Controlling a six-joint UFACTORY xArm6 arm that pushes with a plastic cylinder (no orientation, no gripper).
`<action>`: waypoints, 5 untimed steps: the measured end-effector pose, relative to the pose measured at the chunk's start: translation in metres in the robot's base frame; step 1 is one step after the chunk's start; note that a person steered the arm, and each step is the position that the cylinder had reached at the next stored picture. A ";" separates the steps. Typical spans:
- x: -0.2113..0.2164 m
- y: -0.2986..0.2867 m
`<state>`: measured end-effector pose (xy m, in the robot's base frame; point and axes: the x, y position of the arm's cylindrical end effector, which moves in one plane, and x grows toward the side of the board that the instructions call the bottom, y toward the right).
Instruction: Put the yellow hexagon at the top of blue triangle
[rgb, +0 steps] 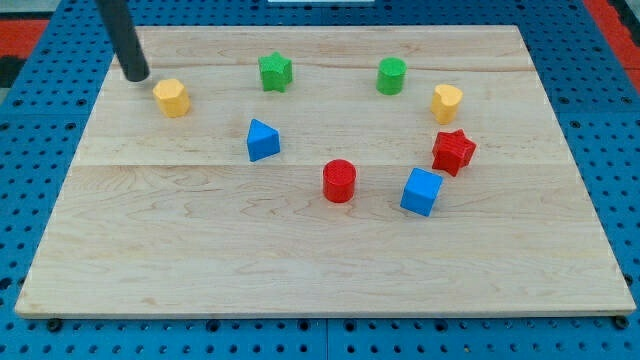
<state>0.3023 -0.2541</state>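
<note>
The dark rod enters from the view's top left and slants down slightly to the right; my tip (136, 73) rests on the wooden board (300, 250) near its far left corner; there is no gripper on this arm, so nothing is held or clamped. My tip stands just beside the yellow hexagon (172, 97), on its far left side, with a narrow gap visible; contact cannot be confirmed. The yellow hexagon lies to the left of and slightly farther than the blue triangle (262, 140), the two apart. No containers are present; all blocks sit directly on the board. The green star (275, 71) lies far of the blue triangle; the green cylinder (391, 75) sits to its right along the far side; a second yellow block (446, 102), shape unclear, lies farther right; the red star (453, 151) is just nearer than it; the blue cube (421, 191) and the red cylinder (339, 181) occupy the near middle, apart from each other.
</note>
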 end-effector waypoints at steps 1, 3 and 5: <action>0.032 -0.005; 0.035 0.082; 0.014 0.113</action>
<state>0.3161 -0.1409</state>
